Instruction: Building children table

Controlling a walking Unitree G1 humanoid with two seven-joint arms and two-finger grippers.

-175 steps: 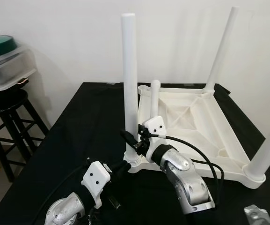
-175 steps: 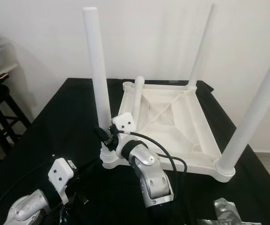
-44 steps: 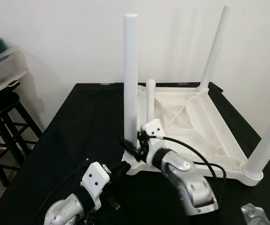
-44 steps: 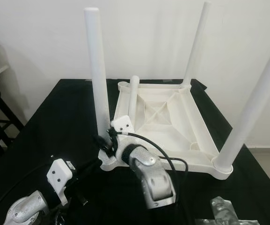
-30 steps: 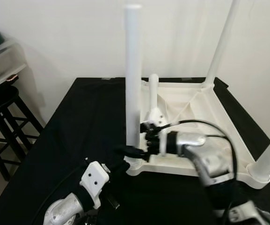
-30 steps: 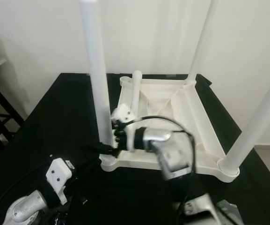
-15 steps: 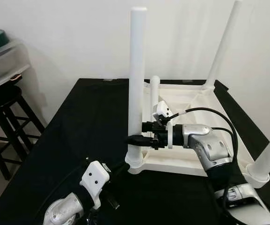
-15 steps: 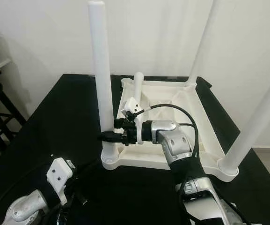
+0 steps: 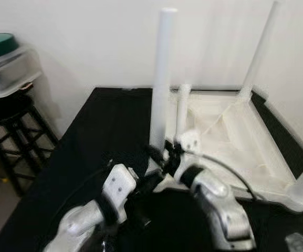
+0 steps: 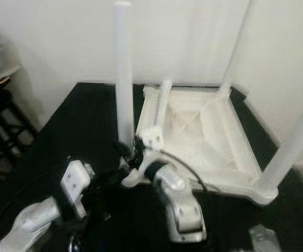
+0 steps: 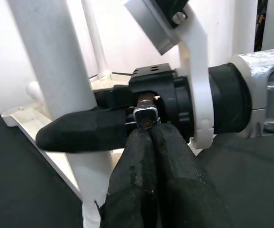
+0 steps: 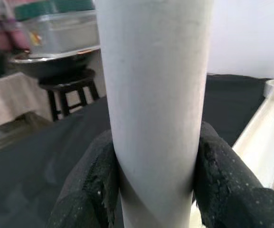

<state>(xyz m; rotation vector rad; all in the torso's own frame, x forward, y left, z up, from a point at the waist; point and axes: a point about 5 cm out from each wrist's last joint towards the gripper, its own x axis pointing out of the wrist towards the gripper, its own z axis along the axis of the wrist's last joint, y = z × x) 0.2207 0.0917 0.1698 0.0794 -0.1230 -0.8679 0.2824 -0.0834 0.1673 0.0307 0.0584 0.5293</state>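
A white children's table lies upside down on a black-covered surface. Its near-left leg stands upright in its corner socket. My right gripper is shut on this leg low down, and the right wrist view shows a black finger on each side of the white tube. My left gripper is shut with its fingers pressed together, their tips right at the right wrist. In the head view it reaches in from the lower left. Two other legs also stand up.
A dark stool stands left of the work surface with a clear container and green lid on top. A small silvery object lies at the near right corner. A white wall runs close behind the table.
The head view has shifted and blurred. My right arm now reaches the leg from below instead of from the right side. The left arm has come up closer to it.
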